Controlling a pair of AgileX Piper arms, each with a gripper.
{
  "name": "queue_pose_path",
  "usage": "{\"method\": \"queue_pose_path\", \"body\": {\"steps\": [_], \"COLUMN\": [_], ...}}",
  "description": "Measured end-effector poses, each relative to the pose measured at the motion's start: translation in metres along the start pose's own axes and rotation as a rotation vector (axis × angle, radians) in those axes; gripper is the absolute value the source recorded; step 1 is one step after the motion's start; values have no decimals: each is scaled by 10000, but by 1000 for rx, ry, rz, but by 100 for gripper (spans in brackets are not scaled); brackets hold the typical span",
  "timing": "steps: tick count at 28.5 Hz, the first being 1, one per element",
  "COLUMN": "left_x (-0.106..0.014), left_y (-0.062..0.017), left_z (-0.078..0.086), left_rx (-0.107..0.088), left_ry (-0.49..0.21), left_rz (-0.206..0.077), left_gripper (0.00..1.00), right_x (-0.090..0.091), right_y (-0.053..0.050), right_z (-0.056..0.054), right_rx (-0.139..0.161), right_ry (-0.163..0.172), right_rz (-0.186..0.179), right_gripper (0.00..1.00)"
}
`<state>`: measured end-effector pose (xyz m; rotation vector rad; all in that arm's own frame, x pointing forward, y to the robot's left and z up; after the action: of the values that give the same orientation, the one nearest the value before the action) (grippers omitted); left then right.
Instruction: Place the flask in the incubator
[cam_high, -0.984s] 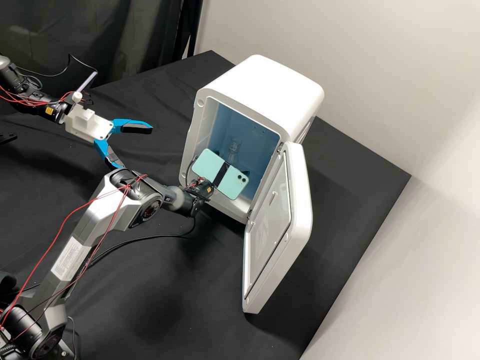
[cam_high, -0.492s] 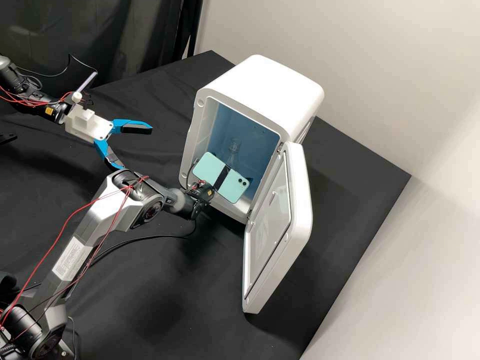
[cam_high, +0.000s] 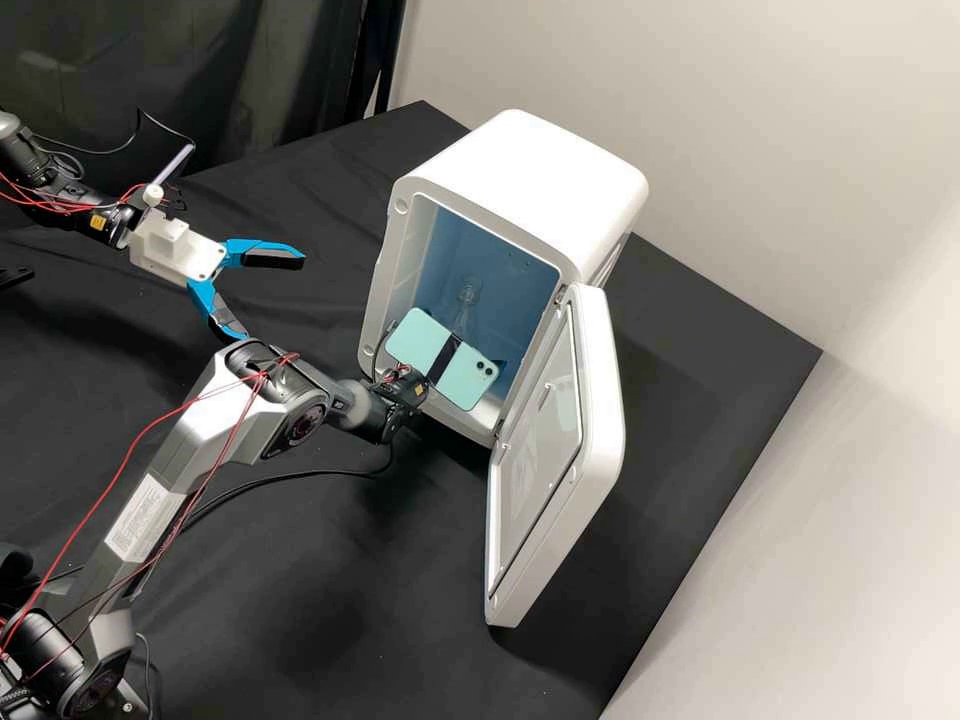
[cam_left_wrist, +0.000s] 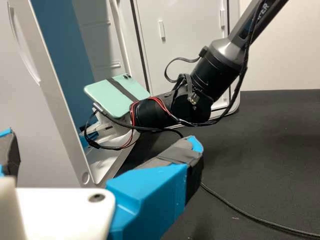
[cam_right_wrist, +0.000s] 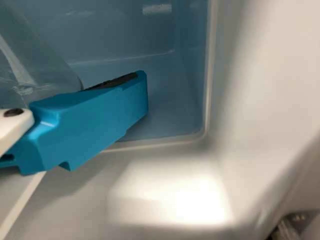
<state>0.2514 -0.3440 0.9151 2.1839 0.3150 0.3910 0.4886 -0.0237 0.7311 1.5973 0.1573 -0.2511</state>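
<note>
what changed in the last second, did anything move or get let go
The right arm, reaching into the incubator, dipped slightly, so the phone on its wrist sits a little lower in the opening. Nothing was visibly grasped or released. The flask, the door and the open left end effector stayed put.

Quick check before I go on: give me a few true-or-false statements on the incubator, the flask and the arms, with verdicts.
1. The incubator has its door open. True.
2. The flask lies outside the incubator. False: it is inside, on the blue floor.
3. The left gripper is open and empty. True.
4. The left arm reaches into the incubator. False: the right arm does; the left gripper is over the bench, apart from the incubator.
</note>
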Motion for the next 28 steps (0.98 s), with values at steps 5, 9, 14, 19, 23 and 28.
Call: {"method": "queue_pose_path", "body": {"steps": [5, 9, 14, 19, 23, 28], "left_x": [0, 0, 0, 0, 0, 0], "left_y": [0, 0, 0, 0, 0, 0], "left_z": [3, 3, 3, 3, 3, 3], "left_rx": [0, 0, 0, 0, 0, 0], "left_ry": [-1, -1, -1, -1, -1, -1], "left_rz": [0, 0, 0, 0, 0, 0], "left_gripper": [100, 100, 100, 100, 100, 100], "right_x": [-127, -304, -486, -622, -729, -931], "right_y": [13, 163, 353, 381, 358, 404], "right_z": [48, 5, -53, -55, -43, -38], "right_rx": [7, 12, 20, 24, 24, 30], "right_ry": [-8, 13, 66, 83, 81, 95], "right_rz": [3, 45, 118, 139, 134, 162], "right_gripper": [100, 100, 100, 100, 100, 100]}}
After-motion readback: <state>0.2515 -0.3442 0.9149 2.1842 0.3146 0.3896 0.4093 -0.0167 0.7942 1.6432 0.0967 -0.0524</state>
